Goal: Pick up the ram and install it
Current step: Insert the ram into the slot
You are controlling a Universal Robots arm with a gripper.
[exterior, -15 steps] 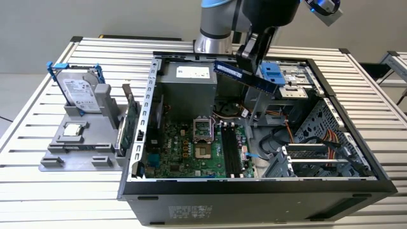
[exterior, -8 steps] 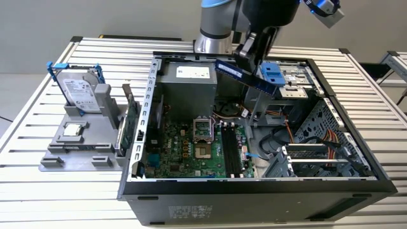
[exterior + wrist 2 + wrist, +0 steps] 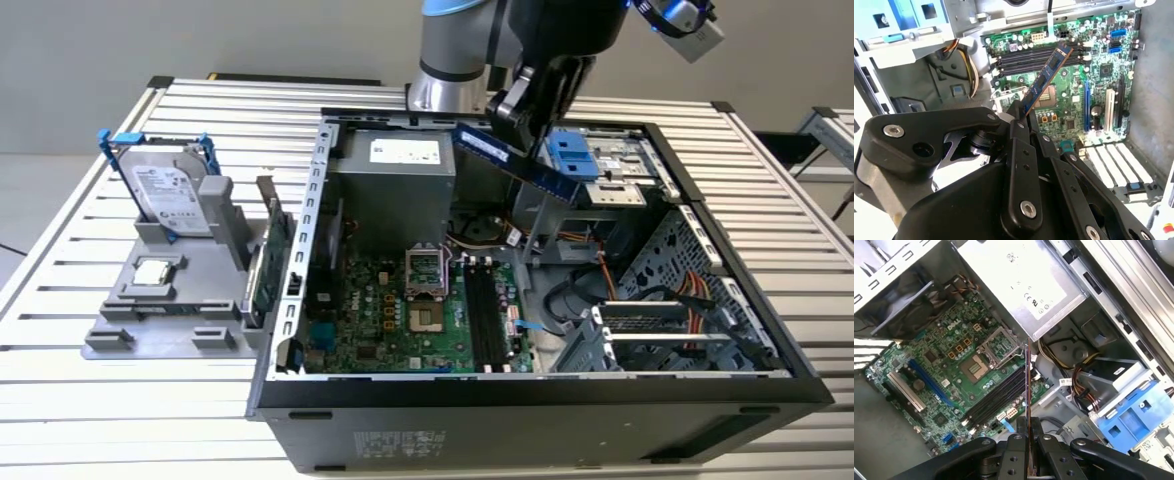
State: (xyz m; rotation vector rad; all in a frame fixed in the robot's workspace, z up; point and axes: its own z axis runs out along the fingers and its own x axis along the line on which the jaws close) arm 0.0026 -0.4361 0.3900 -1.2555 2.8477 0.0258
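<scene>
My gripper (image 3: pixel 518 112) is shut on the ram (image 3: pixel 523 162), a long thin stick with black chips, and holds it tilted in the air over the back of the open computer case (image 3: pixel 534 385). In the second wrist view the ram (image 3: pixel 1048 75) sticks out slantwise from between the black fingers (image 3: pixel 1019 125), above the motherboard. The first wrist view shows the ram (image 3: pixel 1027 385) edge-on, rising from the gripper (image 3: pixel 1028 426). The dark memory slots (image 3: pixel 483 312) (image 3: pixel 1039 54) (image 3: pixel 996 399) lie on the green motherboard, apart from the ram.
A grey power supply (image 3: pixel 394 170) and a blue drive bay (image 3: pixel 574 155) stand close under the ram. Orange and yellow cables (image 3: pixel 627 290) run through the case at the exterior view's right. Outside the case, a grey stand holds a hard drive (image 3: pixel 174 195) and a green card (image 3: pixel 274 262).
</scene>
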